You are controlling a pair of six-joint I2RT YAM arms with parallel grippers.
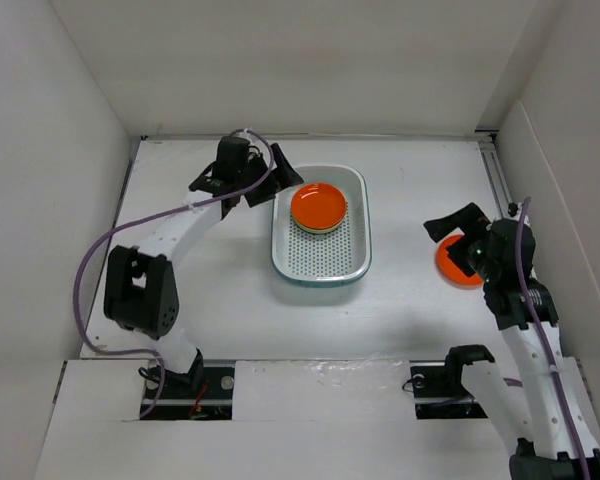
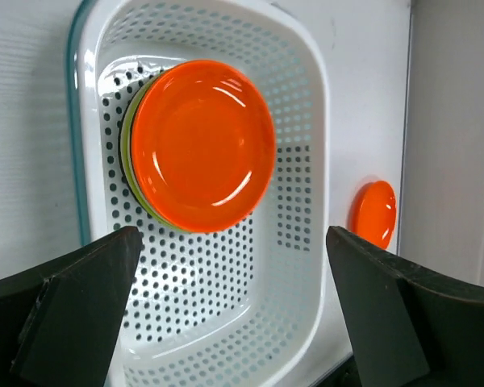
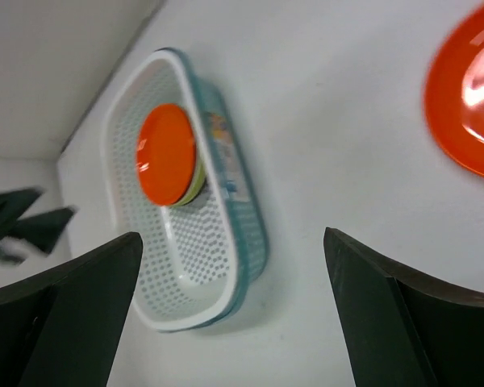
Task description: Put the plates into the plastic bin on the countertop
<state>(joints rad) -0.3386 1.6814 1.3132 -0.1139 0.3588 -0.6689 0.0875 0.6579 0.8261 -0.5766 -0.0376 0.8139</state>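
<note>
Your left fingers (image 2: pixel 73 306) gape empty above the stack (image 2: pixel 202 145) in the bin (image 2: pixel 315 121). Your right fingers (image 3: pixel 73 314), spread too, hover beside the orange plate (image 3: pixel 472 105) on the bench (image 3: pixel 323 121): straddle its rim, then close gently.

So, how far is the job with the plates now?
Done: the plastic bin holds an orange plate, with a green plate showing its edge underneath. In hand: nothing; the left gripper is open over the bin, and the right gripper is open and empty near the last orange plate. Left: that one plate, lying on the countertop right of the bin.
</note>
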